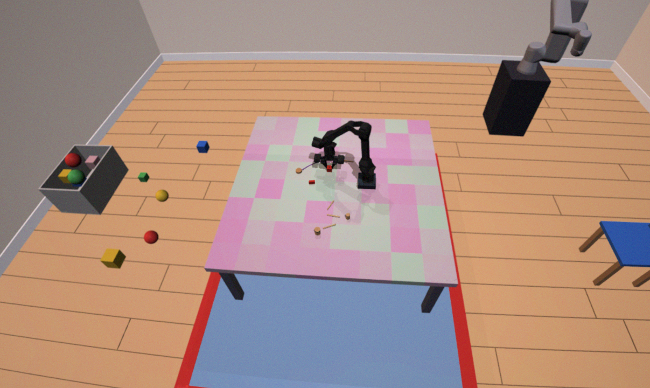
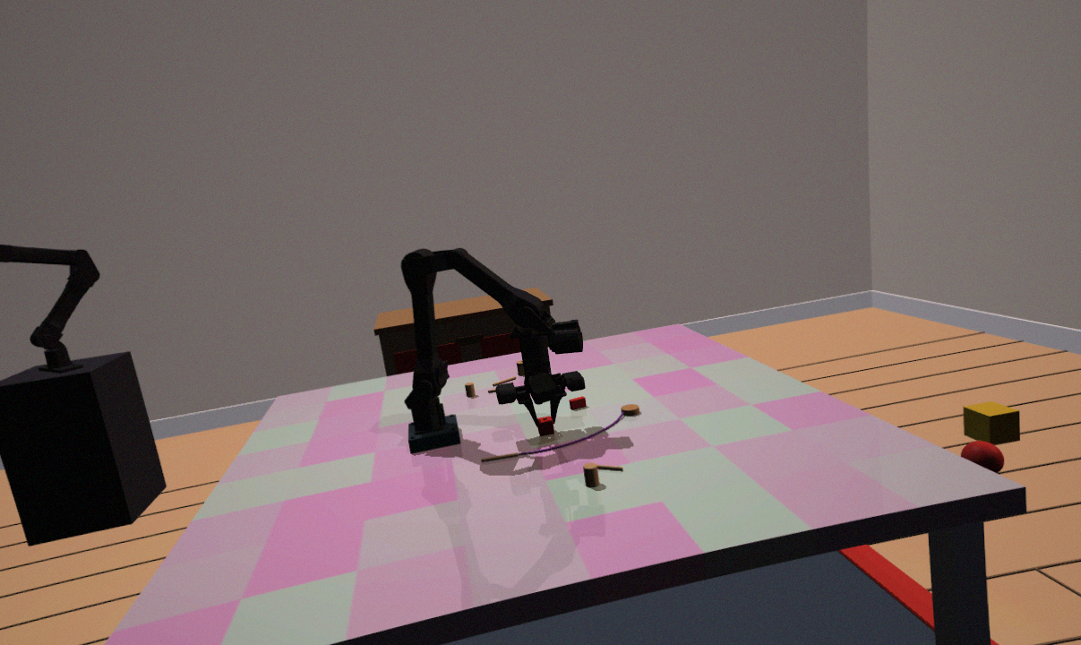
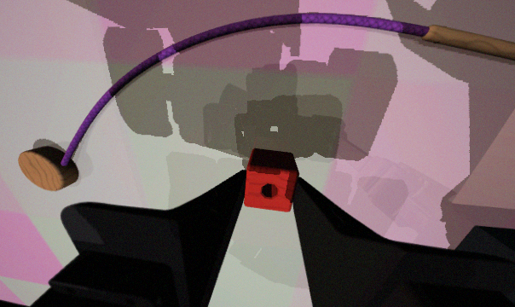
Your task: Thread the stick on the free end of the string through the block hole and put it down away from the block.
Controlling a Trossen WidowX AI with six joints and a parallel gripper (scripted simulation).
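The red block [image 1: 329, 168] [image 2: 545, 426] [image 3: 279, 202] sits on the table, its round hole facing up toward the wrist camera. My gripper [image 3: 269, 179] is shut on the block, one fingertip against each side. The round wooden button [image 1: 298, 170] [image 2: 630, 409] [image 3: 40, 170] lies beyond one finger, at the left in the wrist view. The purple string [image 2: 586, 438] [image 3: 257, 21] curves past the block to the wooden stick [image 1: 348, 161] [image 2: 500, 458] [image 3: 475, 41], which lies on the table near the arm's base. The stick's far end is cut off in the wrist view.
A small red piece [image 1: 311, 181] [image 2: 578, 402] lies near the block. Loose sticks [image 1: 333, 215] and wooden cylinders [image 1: 347, 216] [image 1: 317, 230] lie toward the table's front. Another cylinder [image 2: 591, 475] with a stick [image 2: 610, 468] stands beyond the string.
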